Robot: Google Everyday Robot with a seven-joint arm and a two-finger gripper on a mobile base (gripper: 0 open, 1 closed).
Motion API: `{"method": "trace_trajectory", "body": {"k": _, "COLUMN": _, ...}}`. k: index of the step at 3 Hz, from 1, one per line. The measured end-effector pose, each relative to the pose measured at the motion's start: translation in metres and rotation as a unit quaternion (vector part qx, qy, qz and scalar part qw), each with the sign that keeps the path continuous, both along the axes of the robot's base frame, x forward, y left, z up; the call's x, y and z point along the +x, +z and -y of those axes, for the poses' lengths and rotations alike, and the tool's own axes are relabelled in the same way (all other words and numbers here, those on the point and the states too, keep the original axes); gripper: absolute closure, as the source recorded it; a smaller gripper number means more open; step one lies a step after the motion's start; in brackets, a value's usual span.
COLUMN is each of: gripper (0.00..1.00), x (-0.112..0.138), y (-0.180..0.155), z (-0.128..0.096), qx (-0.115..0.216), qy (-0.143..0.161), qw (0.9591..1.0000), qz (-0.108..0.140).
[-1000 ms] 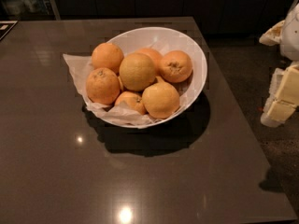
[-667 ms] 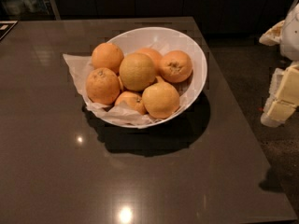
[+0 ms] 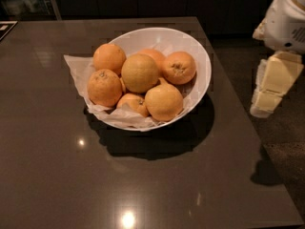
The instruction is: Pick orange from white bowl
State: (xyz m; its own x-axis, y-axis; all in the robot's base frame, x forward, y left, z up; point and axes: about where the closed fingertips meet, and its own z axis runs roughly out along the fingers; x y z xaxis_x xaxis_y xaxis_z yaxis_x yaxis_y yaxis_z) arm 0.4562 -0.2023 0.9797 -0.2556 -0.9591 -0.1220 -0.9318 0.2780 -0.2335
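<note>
The white bowl (image 3: 200, 56) stands on the dark table, lined with crinkled white paper and holding several oranges. The orange (image 3: 178, 67), deep orange with a puckered brownish stem scar, lies at the right side of the pile. A paler yellowish orange (image 3: 139, 73) sits in the middle and a smooth yellow-orange one (image 3: 163, 101) at the front. My gripper (image 3: 272, 87) is a cream-white shape at the right edge of the view. It hangs beyond the table's right edge, apart from the bowl and to the right of it.
The dark glossy table (image 3: 95, 175) runs around the bowl, with its right edge (image 3: 248, 118) close to the arm. The white arm housing (image 3: 286, 18) is at the upper right. Dark speckled floor (image 3: 286, 142) lies to the right.
The arm at the right has shifted slightly left and up, and more of its upper housing shows. The bowl and the oranges have not moved.
</note>
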Motion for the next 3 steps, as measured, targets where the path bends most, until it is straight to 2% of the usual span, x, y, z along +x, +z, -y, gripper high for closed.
{"method": "trace_trajectory", "body": {"k": 1, "gripper": 0.00, "x": 0.027, "y": 0.005, "z": -0.013, "qx": -0.027, "qy": -0.011, "qw": 0.9996, "qz": 0.002}}
{"method": "trace_trajectory", "body": {"k": 3, "gripper": 0.00, "x": 0.058, "y": 0.014, "z": -0.039, "qx": -0.018, "qy": -0.001, "qw": 0.9997, "qz": 0.017}}
